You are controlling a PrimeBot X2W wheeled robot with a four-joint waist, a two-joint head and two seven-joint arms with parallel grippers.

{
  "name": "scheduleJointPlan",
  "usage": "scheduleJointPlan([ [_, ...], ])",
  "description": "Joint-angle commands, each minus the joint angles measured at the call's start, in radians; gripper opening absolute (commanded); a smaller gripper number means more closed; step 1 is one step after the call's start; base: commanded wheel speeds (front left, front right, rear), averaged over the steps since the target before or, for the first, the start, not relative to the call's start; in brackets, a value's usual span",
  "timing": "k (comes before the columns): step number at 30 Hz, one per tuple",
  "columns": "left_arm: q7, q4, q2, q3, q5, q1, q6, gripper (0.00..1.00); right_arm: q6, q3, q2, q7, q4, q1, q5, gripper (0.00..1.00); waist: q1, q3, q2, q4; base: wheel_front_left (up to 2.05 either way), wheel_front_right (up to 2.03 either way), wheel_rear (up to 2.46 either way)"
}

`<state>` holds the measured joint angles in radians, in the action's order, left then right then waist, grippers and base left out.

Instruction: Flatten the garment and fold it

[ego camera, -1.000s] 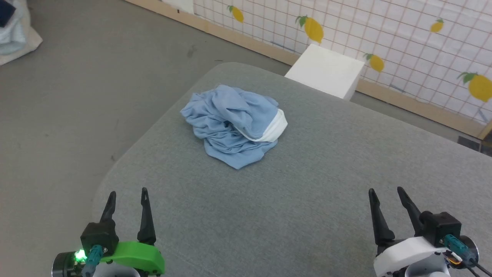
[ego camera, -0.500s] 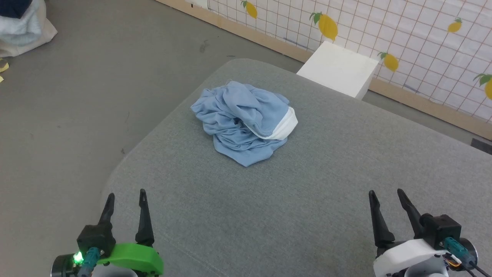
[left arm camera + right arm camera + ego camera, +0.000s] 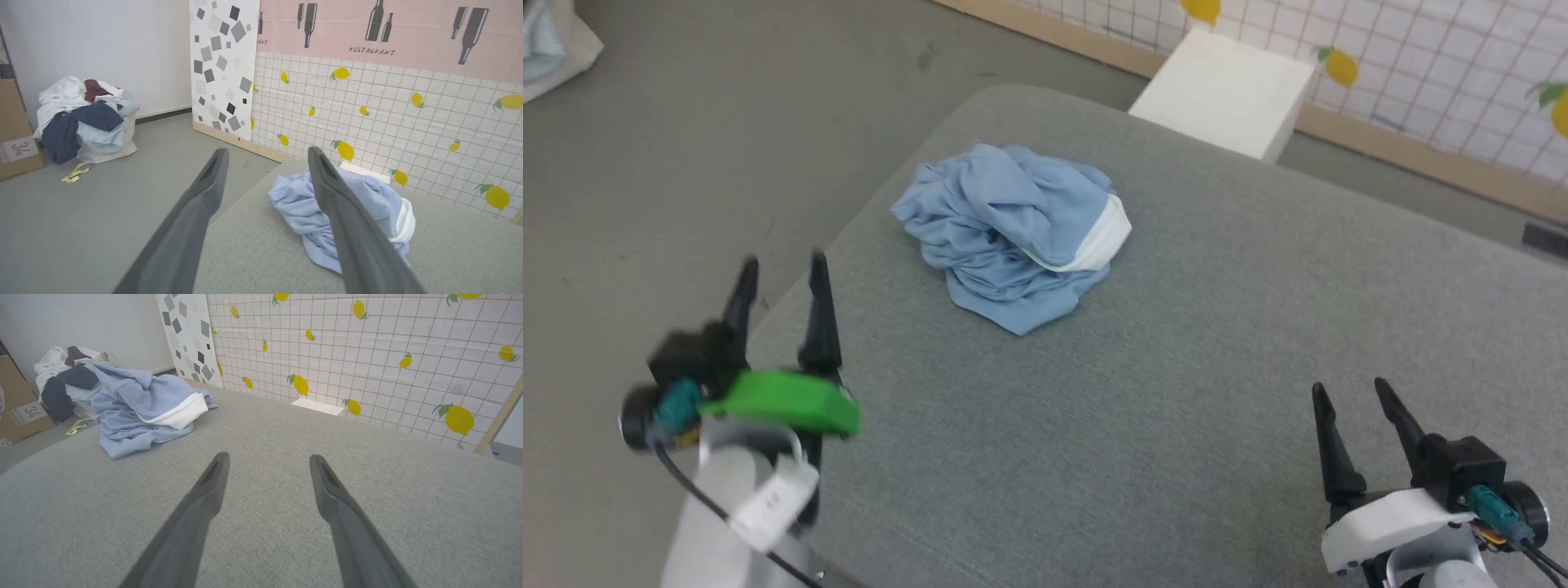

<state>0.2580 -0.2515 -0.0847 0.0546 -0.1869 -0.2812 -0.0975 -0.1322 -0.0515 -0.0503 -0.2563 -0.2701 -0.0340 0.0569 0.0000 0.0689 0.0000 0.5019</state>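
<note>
Grey fabric-covered table [image 3: 1217, 351] carries the light blue soft knit polo shirt [image 3: 1005, 229] as a crumpled heap, ahead of the left gripper [image 3: 783, 263] and right gripper [image 3: 1348, 387], both spread wide and empty, so flattening and folding are not yet begun

Lemon-print wall [image 3: 388, 122], grey floor [image 3: 727, 122].

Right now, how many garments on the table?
1: the crumpled light blue garment, toward the far left corner of the grey table. Another could be hidden under it. A separate clothes pile sits on the floor.
</note>
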Motion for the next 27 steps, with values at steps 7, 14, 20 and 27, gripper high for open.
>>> scheduleJointPlan([
  [7, -0.038, -0.171, -0.058, -0.021, -0.098, -0.215, -0.028, 1.0, 0.002, -0.03, 0.0, 0.006, 0.032, -0.035, -0.05, 1.0, 0.0, 0.104, 0.0, -0.087, 0.0, 0.0, 0.0],
  [14, -0.22, -0.359, -0.094, -0.048, -0.218, -0.422, -0.032, 1.0, 0.002, -0.053, 0.0, 0.036, 0.089, -0.05, -0.09, 1.0, 0.0, 0.19, 0.0, -0.163, 0.0, 0.0, 0.0],
  [20, -0.428, -0.491, -0.121, -0.075, -0.285, -0.556, -0.033, 1.0, 0.002, -0.067, 0.0, 0.056, 0.141, -0.063, -0.11, 1.0, 0.0, 0.263, 0.0, -0.229, 0.0, 0.0, 0.0],
  [27, -0.696, -0.642, -0.125, -0.11, -0.304, -0.641, 0.0, 1.0, 0.002, -0.084, 0.0, 0.065, 0.18, -0.069, -0.114, 1.0, 0.0, 0.329, 0.0, -0.279, 0.0, 0.0, 0.0],
])
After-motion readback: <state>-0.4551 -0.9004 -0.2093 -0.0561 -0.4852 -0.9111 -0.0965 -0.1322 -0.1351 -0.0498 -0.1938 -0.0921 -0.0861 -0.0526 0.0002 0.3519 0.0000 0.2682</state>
